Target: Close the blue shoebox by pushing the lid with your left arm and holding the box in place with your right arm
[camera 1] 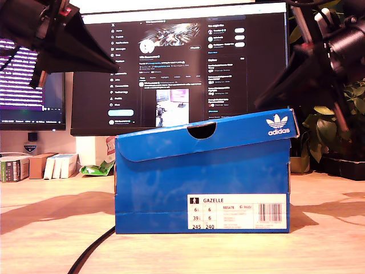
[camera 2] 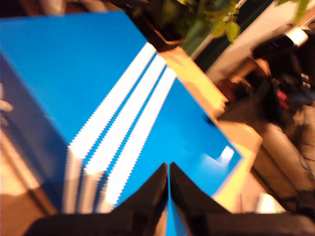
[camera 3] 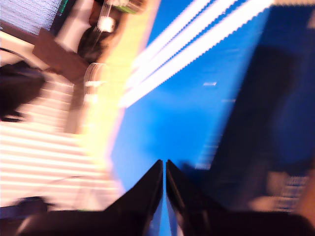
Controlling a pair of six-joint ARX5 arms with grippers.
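Nearest the exterior camera, a black cable (camera 1: 91, 251) runs across the wooden desk (camera 1: 45, 228) toward the blue shoebox (camera 1: 202, 182), which sits mid-desk with its size label facing the lens; its lid (camera 1: 205, 137) is not yet seated, since it rides higher toward the exterior view's right, by the white logo, and sags lower toward that view's left; behind it stand a monitor (camera 1: 182, 63) and a plant (camera 1: 336, 131).

Both arms hang above the box, one at each upper corner of the exterior view, neither touching it there; the wrist views do not let me say which is which. My first gripper (camera 2: 168, 184) has its fingers pressed together with nothing between them, poised over the striped top of the lid; my second gripper (camera 3: 164, 179) is likewise pressed together and empty, over the lid near one of its edges, though that picture is blurred.

Risks, as I judge them: pushing down on the raised end while the box is unbraced could slide or tip the whole box; a narrow closed tip may skid off the glossy cardboard; pressing off-centre could jam the lid's lip outside the wall instead of over it, or crease it.
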